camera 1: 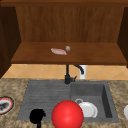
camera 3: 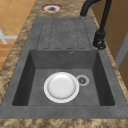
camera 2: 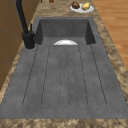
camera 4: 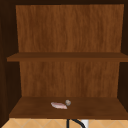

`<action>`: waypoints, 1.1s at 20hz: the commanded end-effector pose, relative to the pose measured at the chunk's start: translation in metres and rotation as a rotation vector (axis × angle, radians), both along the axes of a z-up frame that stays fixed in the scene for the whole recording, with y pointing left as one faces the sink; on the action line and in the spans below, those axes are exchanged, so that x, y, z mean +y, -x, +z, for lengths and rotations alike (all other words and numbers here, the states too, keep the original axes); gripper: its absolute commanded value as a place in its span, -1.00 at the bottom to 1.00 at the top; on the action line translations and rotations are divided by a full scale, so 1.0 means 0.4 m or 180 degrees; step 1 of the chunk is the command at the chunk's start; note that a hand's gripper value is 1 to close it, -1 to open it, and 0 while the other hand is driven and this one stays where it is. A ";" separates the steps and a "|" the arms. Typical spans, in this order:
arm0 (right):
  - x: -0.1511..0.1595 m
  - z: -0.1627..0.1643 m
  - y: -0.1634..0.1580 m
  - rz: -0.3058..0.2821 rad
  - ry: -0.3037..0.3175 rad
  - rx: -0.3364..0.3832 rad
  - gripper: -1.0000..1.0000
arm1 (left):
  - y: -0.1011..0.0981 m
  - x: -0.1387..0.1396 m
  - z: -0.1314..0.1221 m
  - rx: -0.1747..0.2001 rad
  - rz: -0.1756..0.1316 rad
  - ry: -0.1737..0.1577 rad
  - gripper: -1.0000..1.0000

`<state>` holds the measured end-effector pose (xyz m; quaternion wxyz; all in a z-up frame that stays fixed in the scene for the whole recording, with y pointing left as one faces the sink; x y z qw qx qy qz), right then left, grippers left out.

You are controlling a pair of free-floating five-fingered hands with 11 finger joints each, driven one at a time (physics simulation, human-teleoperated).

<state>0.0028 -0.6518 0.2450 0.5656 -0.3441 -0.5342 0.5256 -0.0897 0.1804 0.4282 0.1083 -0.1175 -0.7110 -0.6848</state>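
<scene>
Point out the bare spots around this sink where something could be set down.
The ribbed drainboard left of the faucet is bare. The basin is crowded by the white plate. The shelf is bare right of the small grey object beside the pink piece. The left hand hovers at the sink's front edge.

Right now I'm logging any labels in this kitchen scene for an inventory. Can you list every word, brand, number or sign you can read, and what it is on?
No readable text anywhere.
White plate in the sink basin: plain, no marking.
Red-rimmed plate on the counter: a dark blurred pattern, not legible as writing.
Red ball beside the left robot hand: no lettering.
Cabinet shelf with a pink item: no labels.
</scene>
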 end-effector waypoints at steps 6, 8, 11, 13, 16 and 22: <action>0.088 0.092 0.000 -0.0073 0.0442 0.0015 -1.00 | 0.000 0.000 0.000 0.0000 0.0000 0.0000 0.00; 0.105 0.111 0.000 -0.0085 0.0479 0.0026 -1.00 | 0.000 0.000 0.000 0.0000 0.0000 0.0000 0.00; 0.133 0.140 0.000 -0.0093 0.0528 0.0046 -1.00 | 0.000 0.000 0.000 0.0000 0.0000 0.0000 0.00; 0.150 0.158 0.003 -0.0103 0.0574 0.0067 -1.00 | 0.000 0.000 0.000 0.0000 0.0000 0.0000 0.00; 0.173 0.179 0.009 -0.0120 0.0665 0.0108 -1.00 | 0.000 0.000 0.000 0.0000 0.0000 0.0000 0.00; 0.207 0.195 0.032 -0.0148 0.0813 0.0238 -1.00 | 0.000 0.000 0.000 0.0000 0.0000 0.0000 0.00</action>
